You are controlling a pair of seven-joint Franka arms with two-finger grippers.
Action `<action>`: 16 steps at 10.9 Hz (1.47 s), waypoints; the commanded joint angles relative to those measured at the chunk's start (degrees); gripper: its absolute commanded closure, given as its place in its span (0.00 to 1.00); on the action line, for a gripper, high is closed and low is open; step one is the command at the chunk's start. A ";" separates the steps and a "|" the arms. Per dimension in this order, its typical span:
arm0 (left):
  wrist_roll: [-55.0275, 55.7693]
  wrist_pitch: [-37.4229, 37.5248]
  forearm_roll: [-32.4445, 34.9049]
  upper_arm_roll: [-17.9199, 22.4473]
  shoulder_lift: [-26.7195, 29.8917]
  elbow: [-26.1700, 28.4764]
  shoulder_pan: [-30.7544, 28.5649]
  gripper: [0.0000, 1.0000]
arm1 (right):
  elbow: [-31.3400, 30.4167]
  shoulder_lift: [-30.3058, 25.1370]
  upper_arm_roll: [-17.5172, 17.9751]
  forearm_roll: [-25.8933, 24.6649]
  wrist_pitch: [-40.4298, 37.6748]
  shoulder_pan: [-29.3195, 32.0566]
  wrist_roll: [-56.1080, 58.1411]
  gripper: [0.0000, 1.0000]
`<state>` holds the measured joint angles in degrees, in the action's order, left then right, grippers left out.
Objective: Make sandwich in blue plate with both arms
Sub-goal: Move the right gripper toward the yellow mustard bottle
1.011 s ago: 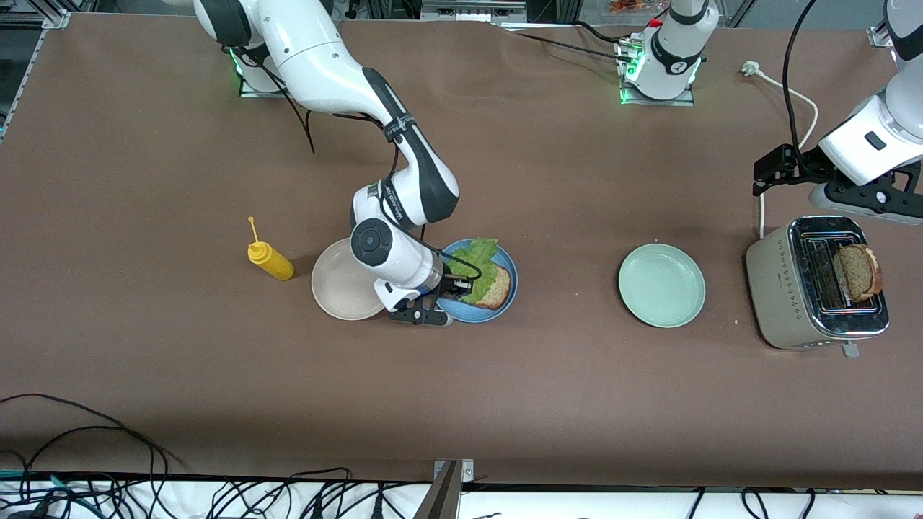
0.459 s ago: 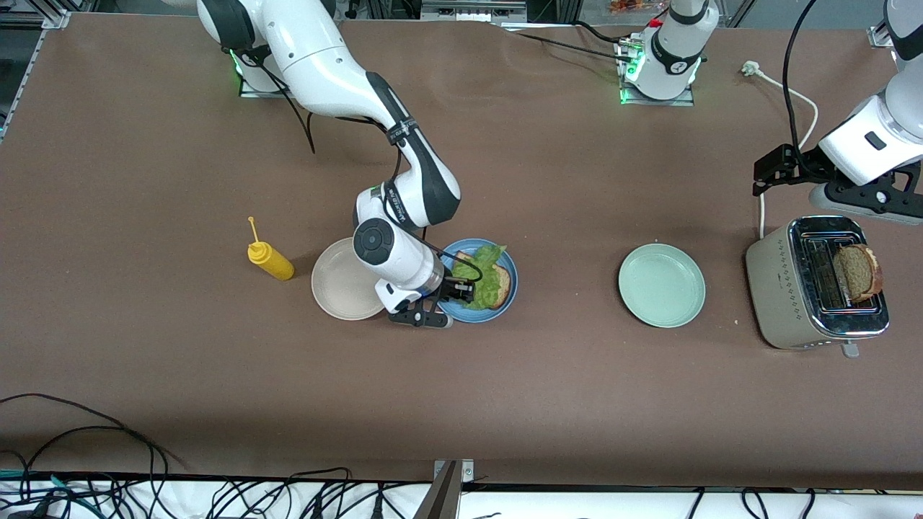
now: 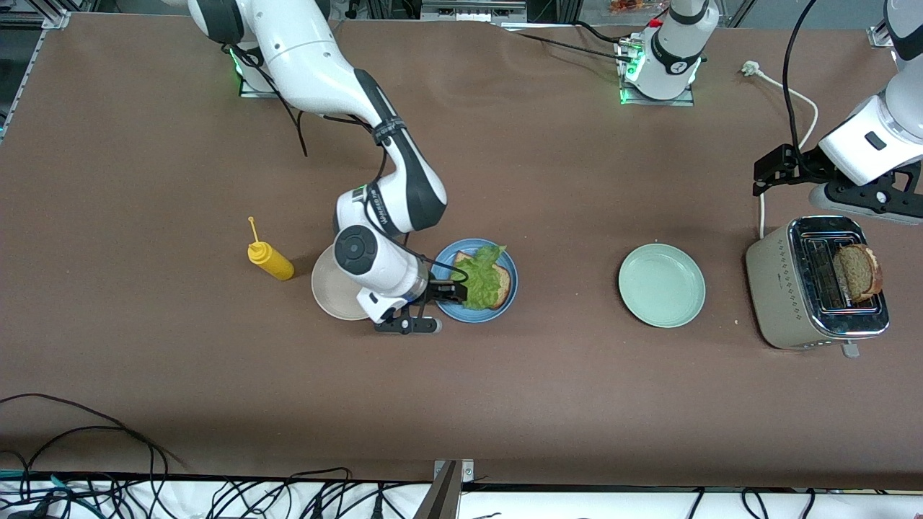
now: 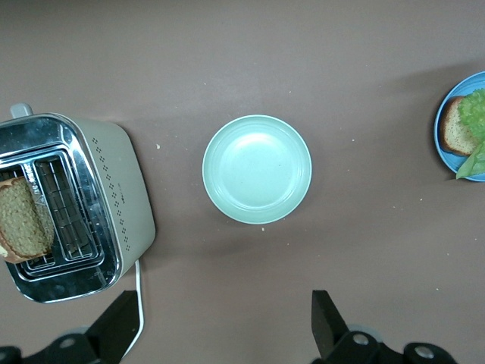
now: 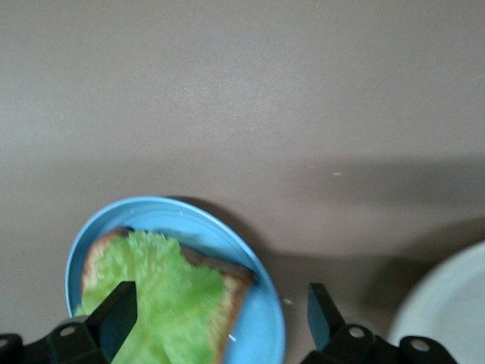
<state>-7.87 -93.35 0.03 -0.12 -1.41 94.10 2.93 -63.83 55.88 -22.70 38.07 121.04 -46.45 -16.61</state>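
The blue plate holds one bread slice with a green lettuce leaf lying on it. My right gripper is open and empty, low over the plate's edge beside the beige plate. The right wrist view shows the lettuce, the bread crust and the plate between the spread fingers of my right gripper. A second bread slice stands in the toaster. My left gripper waits open and empty above the table beside the toaster; the left wrist view shows this too.
A beige plate sits near the blue plate on the right arm's side, and a yellow mustard bottle lies past it. A mint-green plate sits between the blue plate and the toaster. The toaster's white cord runs toward the left arm's base.
The lettuce has settled flat on the bread in the blue plate. My right gripper has let it go and drawn back toward the beige plate. The left arm has not moved.
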 commanded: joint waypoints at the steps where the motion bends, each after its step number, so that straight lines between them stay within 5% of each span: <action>1: 0.66 1.25 2.16 -0.32 -0.87 -1.73 -0.29 0.00 | -2.86 -7.07 -4.71 0.69 -11.67 1.00 18.29 0.00; 5: 0.22 1.07 2.25 -0.14 -1.13 -1.73 -1.25 0.00 | -11.31 -18.50 -2.89 -6.83 -20.29 7.41 30.13 0.00; 10: -0.04 0.98 1.99 -0.23 -1.66 -1.82 -2.75 0.00 | -19.22 -30.29 16.26 -23.90 -24.45 24.71 47.16 0.00; 12: -0.04 0.98 1.90 -0.23 -1.66 -1.90 -2.84 0.00 | -22.54 -33.10 20.31 -24.27 -24.54 30.77 55.94 0.00; 16: -0.04 -0.15 1.28 -0.32 -2.01 -3.47 -2.49 0.00 | -26.43 -34.43 21.03 -23.39 -24.54 40.37 82.99 0.00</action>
<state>-7.93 -93.38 0.10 -0.11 -2.29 94.09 0.18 -86.62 23.40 -3.32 14.62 96.10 -11.42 53.17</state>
